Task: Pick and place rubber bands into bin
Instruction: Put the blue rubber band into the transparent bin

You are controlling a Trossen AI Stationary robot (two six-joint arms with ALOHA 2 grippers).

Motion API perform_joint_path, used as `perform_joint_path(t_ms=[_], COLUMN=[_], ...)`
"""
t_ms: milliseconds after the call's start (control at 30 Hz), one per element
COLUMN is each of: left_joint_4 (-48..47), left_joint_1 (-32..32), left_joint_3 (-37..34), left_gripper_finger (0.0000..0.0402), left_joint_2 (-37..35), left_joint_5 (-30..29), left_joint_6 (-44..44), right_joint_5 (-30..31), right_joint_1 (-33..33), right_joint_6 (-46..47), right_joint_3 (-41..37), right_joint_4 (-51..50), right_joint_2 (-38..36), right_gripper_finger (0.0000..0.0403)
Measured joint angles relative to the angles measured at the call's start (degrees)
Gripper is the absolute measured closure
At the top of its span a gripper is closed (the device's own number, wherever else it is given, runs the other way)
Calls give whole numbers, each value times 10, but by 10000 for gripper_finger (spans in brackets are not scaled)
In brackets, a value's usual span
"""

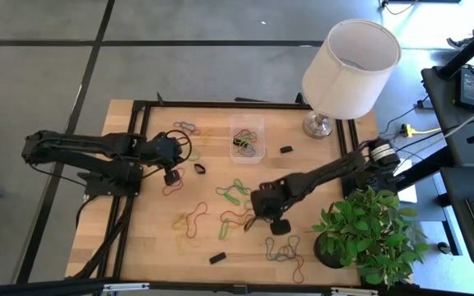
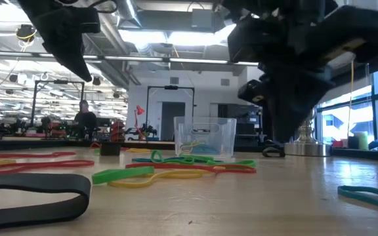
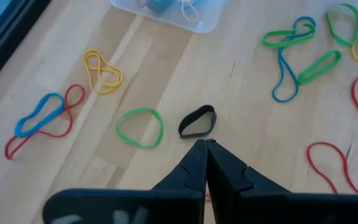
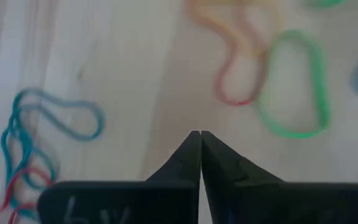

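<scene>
The wooden bench (image 1: 319, 164) carries a clear bin (image 1: 247, 138) holding a few bands, ahead of both claws. Thin coloured rubber bands (image 1: 235, 194) lie scattered between them. Left claw (image 3: 204, 146) pressed together; right claw (image 4: 200, 135) seemingly together, empty.

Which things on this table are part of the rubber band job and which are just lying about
Job:
rubber bands, scattered on the table
clear bin, a few bands inside
right gripper, shut
left gripper, shut

Lying about:
white lamp
potted plant
small black blocks
</scene>
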Motion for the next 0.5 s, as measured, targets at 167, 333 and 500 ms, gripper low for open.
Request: perform_joint_path(t_ms=[167,333,500], left_joint_4=[-9,-20,-20], left_joint_1=[0,0,0], left_joint_3=[0,0,0], left_gripper_finger=[399,400,398], left_joint_2=[-15,-20,-21], left_joint_5=[0,0,0], left_joint_6=[4,-12,-39], right_joint_5=[0,0,24], right_joint_1=[34,74,113], right_joint_6=[-46,-109,-141], right_joint_3=[65,95,96], right_joint_4=[-71,-71,-58], right_joint_2=[34,49,68], right_gripper_finger=[346,311,284])
